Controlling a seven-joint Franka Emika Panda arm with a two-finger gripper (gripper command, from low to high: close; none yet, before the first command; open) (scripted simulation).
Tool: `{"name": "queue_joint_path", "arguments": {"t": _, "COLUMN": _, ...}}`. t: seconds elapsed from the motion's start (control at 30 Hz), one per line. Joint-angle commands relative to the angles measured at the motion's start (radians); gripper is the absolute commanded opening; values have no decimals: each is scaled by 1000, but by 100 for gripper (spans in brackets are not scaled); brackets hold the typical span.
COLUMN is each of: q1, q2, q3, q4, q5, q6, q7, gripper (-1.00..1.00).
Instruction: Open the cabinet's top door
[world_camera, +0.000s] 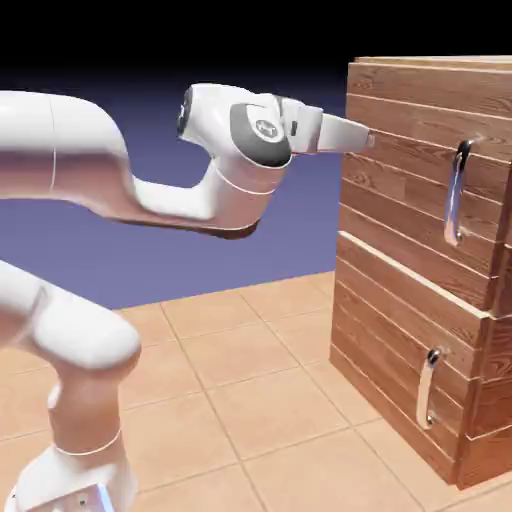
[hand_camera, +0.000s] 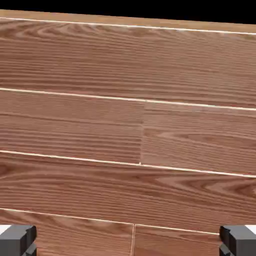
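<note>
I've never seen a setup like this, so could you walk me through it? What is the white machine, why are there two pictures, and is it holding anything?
The white machine is a robot arm. The exterior view is shot from beside it: its gripper points at a wooden cabinet standing on a tiled floor. The taller upper panel is the top door, with a long silver handle; a shorter handle sits below. The hand view comes from a camera on the hand: only planks fill it, with two grey fingertips far apart at the bottom. The gripper is open and holds nothing.

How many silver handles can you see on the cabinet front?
2. The longer handle is on the top door; the shorter handle is on the lower panel. The hand view shows only wood planks, no handle.
</note>
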Motion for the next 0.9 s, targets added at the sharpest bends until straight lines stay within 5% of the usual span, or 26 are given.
{"name": "queue_joint_path", "arguments": {"t": 0.0, "q1": 15, "q2": -8, "q3": -19, "q4": 10, "q5": -44, "q6": 0, "q7": 29, "gripper": 0}}
{"name": "queue_joint_path", "arguments": {"t": 0.87, "q1": 390, "q2": -194, "q3": -478, "q4": 253, "q5": -1109, "q6": 12, "q7": 751, "gripper": 0}}
